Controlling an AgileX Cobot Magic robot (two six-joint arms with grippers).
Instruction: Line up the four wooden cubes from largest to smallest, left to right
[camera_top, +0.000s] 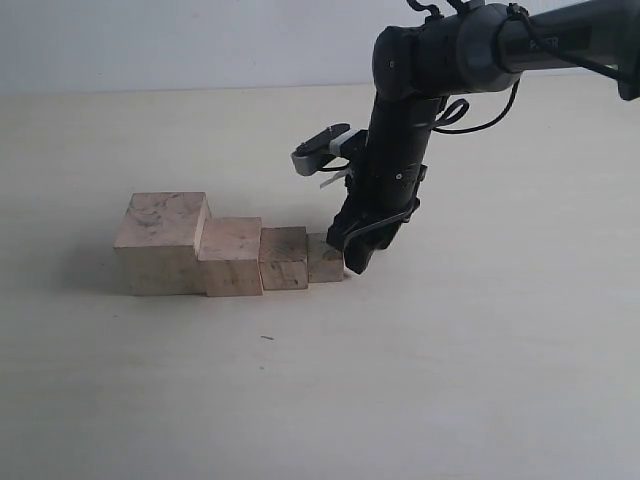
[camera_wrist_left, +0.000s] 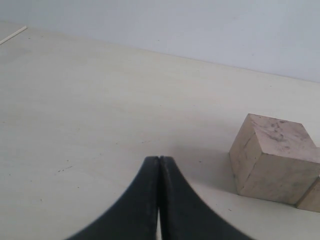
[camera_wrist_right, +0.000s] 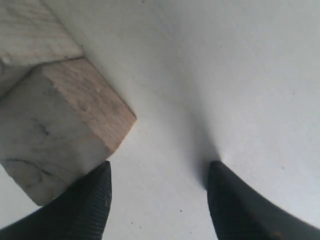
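Four wooden cubes stand in a touching row on the table: the largest cube (camera_top: 160, 243) at the left, then the second-largest cube (camera_top: 230, 256), the darker tan cube (camera_top: 284, 258), and the smallest cube (camera_top: 325, 258) at the right end. My right gripper (camera_top: 353, 250) is low at the table, just right of the smallest cube (camera_wrist_right: 55, 135), open with only bare table between its fingers; one finger (camera_wrist_right: 87, 200) is close against that cube. My left gripper (camera_wrist_left: 159, 159) is shut on nothing, with the largest cube (camera_wrist_left: 274, 157) off to one side of it. The left arm is out of the exterior view.
The pale table (camera_top: 480, 380) stretches around the row, with a light wall (camera_top: 200, 40) behind it. The right arm (camera_top: 400, 150) reaches down from the upper right. A thin stick (camera_wrist_left: 14, 35) lies at the table's far edge in the left wrist view.
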